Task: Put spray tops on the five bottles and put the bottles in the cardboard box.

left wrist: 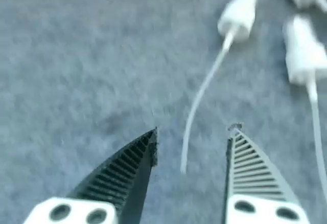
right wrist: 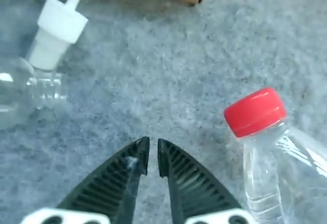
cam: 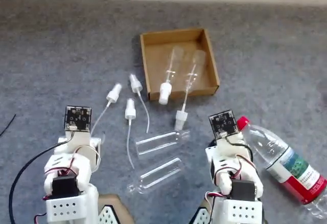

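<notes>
The cardboard box [cam: 151, 70] holds two clear bottles [cam: 196, 63]; one carries a white spray top [cam: 165, 92] over the front wall. Another spray top [cam: 180, 116] lies just outside, its tube reaching into the box. Two bare bottles [cam: 158, 142] [cam: 156, 175] lie on the carpet between my arms. Three loose spray tops [cam: 113, 93] [cam: 135, 83] [cam: 130, 110] lie left of the box. My left gripper [left wrist: 193, 132] is open, low over the carpet, with one top's [left wrist: 240, 14] tube end between its fingers. My right gripper [right wrist: 152, 150] is shut, empty, beside a bottle neck [right wrist: 38, 91].
A large water bottle [cam: 286, 162] with a red cap [right wrist: 255, 111] and a red and green label lies just right of my right arm [cam: 230, 152]. The grey carpet stretches open to the far left and right of the box. A black cable [cam: 6, 124] shows at the left edge.
</notes>
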{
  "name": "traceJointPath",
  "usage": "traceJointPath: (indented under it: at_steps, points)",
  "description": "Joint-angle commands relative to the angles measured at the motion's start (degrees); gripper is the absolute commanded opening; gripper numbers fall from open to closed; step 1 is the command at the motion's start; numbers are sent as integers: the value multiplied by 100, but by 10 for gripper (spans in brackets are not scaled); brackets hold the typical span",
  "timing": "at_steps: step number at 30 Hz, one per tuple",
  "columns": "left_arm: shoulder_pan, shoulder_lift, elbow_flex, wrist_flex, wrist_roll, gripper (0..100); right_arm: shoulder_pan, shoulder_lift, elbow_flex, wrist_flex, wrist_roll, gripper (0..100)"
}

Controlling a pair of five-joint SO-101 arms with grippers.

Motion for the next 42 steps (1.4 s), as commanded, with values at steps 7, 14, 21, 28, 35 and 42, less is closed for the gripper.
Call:
traceJointPath:
  at_steps: [7, 14, 21, 28, 35, 42]
  points:
    - [-75, -22, 110, 1011, -26, 201, -22, 22, 954, 13, -44, 6]
    - [-75, -22, 110, 1011, -26, 201, -22, 22, 954, 13, -44, 6]
    - [-75, -22, 110, 1011, -26, 201, -22, 22, 954, 13, -44, 6]
    - [-75, -22, 110, 1011, -26, 201, -22, 22, 954, 13, -44, 6]
    - [-75, -22, 110, 1011, -26, 201, -22, 22, 954, 13, -44, 6]
    - [-75, -22, 110, 1011, -26, 201, -22, 22, 954, 13, -44, 6]
